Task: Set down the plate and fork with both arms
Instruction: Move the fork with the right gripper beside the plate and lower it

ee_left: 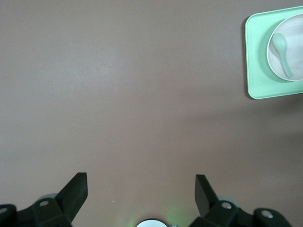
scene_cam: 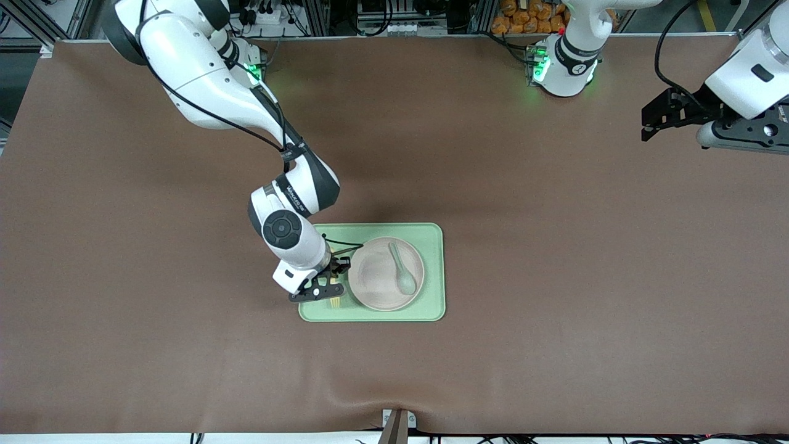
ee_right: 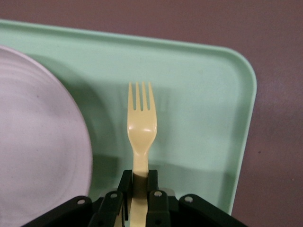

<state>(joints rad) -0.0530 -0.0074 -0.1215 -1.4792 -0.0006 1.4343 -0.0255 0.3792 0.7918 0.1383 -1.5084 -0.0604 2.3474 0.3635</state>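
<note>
The pale beige-pink plate (scene_cam: 377, 277) lies on the light-green tray (scene_cam: 433, 237), with a grey-green spoon (scene_cam: 402, 271) in it. My right gripper (scene_cam: 330, 288) is shut on the handle of the pale-yellow fork (scene_cam: 335, 303). It holds the fork low over the tray's strip beside the plate, toward the right arm's end. In the right wrist view the fork (ee_right: 141, 127) points its tines along the tray (ee_right: 203, 118), next to the plate (ee_right: 38, 142), with the gripper (ee_right: 139, 182) clamped on it. I cannot tell whether the fork touches the tray. My left gripper (scene_cam: 647, 128) is open and empty, waiting high over bare table at the left arm's end.
The brown table mat (scene_cam: 555, 277) surrounds the tray on all sides. The left wrist view shows the open left gripper (ee_left: 141, 189) over bare mat, with the tray (ee_left: 255, 71), the plate (ee_left: 293, 68) and the spoon (ee_left: 281, 45) far off.
</note>
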